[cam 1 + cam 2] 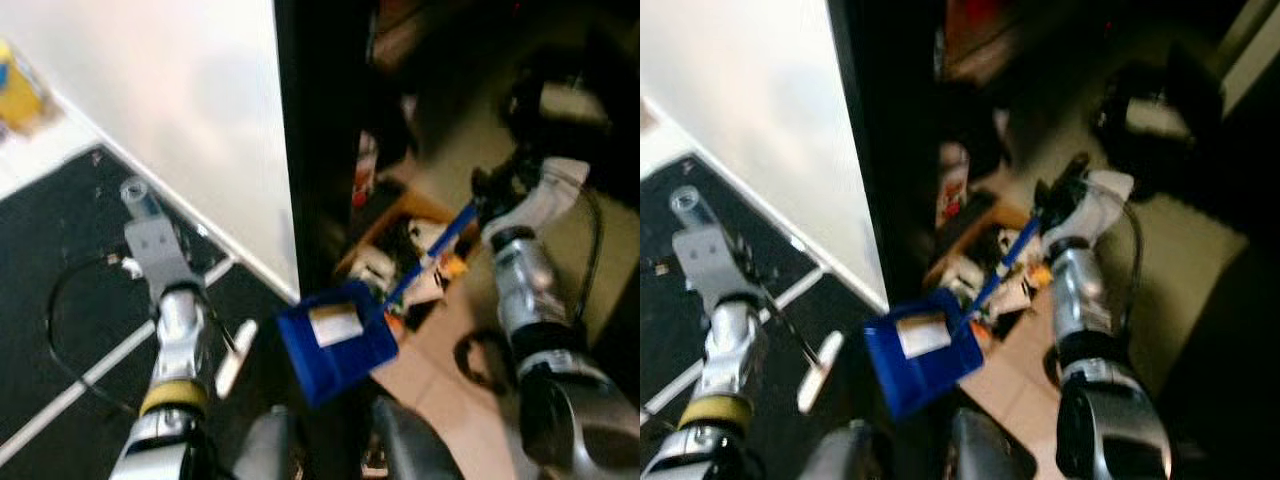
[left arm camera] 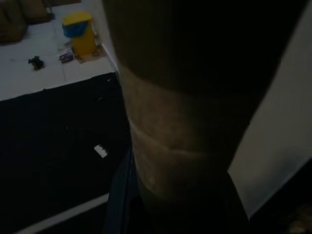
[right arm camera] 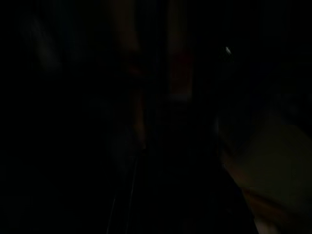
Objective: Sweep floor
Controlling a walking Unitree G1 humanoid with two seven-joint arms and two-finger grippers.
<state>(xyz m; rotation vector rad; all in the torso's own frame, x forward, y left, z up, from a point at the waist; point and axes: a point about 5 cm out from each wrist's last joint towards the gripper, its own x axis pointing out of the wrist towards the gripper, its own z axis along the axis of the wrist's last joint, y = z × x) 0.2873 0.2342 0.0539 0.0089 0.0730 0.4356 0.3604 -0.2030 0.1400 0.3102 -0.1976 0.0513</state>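
Right gripper [image 1: 487, 192] clenched on long blue handle [image 1: 432, 252], blue dustpan [image 1: 335, 340] hanging at the handle's far end, below and left of the gripper, holding pale scrap [image 1: 334, 324], cardboard box [image 1: 405, 255] behind, left gripper [image 1: 137, 196] raised near white panel [image 1: 190, 110], finger state undeterminable.
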